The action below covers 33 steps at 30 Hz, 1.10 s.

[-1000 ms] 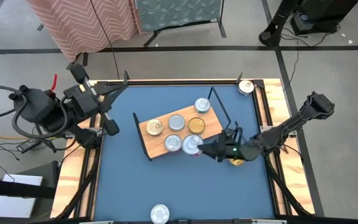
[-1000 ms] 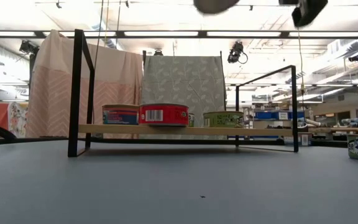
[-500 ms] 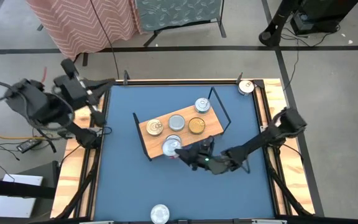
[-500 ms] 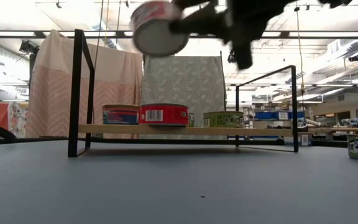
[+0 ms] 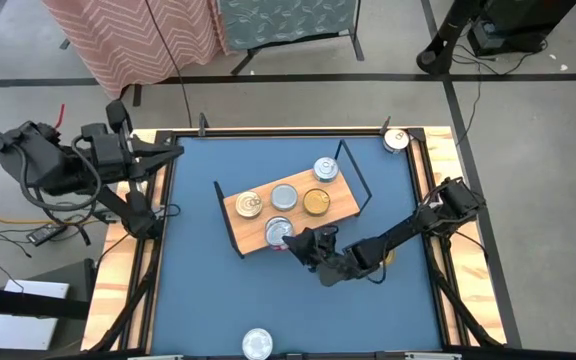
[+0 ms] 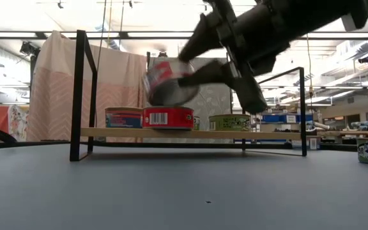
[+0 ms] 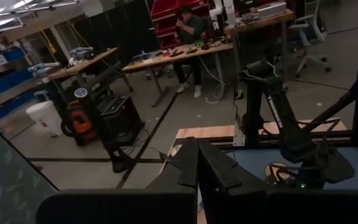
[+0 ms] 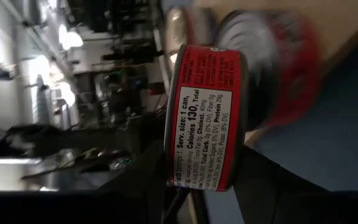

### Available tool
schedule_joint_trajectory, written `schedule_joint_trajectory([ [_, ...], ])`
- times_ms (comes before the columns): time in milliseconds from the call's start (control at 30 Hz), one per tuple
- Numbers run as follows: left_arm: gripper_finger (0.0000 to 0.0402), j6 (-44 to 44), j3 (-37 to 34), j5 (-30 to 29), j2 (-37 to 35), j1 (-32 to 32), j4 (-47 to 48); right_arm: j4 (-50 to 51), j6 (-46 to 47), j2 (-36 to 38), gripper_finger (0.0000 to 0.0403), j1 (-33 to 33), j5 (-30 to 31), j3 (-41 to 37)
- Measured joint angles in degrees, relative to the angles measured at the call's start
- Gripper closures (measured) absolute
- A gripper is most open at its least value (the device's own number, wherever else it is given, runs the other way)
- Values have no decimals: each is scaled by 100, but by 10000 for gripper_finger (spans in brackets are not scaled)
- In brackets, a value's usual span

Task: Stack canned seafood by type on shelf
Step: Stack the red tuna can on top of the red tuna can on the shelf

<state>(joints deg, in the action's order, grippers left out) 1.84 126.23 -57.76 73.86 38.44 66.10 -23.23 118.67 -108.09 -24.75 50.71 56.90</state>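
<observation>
A red-labelled can is gripped between the fingers of the right gripper and held tilted just above the near edge of the shelf, over another red can standing there. The left gripper, clenched and empty, is parked at the table's far left edge.

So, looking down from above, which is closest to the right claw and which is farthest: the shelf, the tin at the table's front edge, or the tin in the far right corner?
From the right gripper, which holds a red can:
1. Shelf, right beside it.
2. Front-edge tin, toward the camera's near side.
3. Corner tin, far right on the rim.
</observation>
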Motion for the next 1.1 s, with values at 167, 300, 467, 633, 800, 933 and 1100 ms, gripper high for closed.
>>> schedule_joint_trajectory([
  [167, 396, -13, 0, -11, -4, -2, -11, 145, 30, 20, 247, 55, 33, -8],
  [300, 396, -5, 0, -15, 27, -2, -13, 223, -23, 20, 247, 224, -45, -8],
  [467, 396, 6, -4, -17, 64, -2, -15, 194, -155, 26, 247, 396, -343, -6],
  [633, 396, -51, -4, -6, 72, -2, -17, 95, -173, 28, 247, 426, -533, -6],
  [800, 396, -57, -4, -4, 72, -2, -17, 73, -178, 22, 184, 428, -651, -6],
  [933, 396, -49, -4, -4, 72, -2, -17, 48, -179, 17, 123, 428, -759, -10],
  [1100, 396, -46, -4, -2, 72, -2, -17, -98, -307, 17, 97, 431, -757, -10],
])
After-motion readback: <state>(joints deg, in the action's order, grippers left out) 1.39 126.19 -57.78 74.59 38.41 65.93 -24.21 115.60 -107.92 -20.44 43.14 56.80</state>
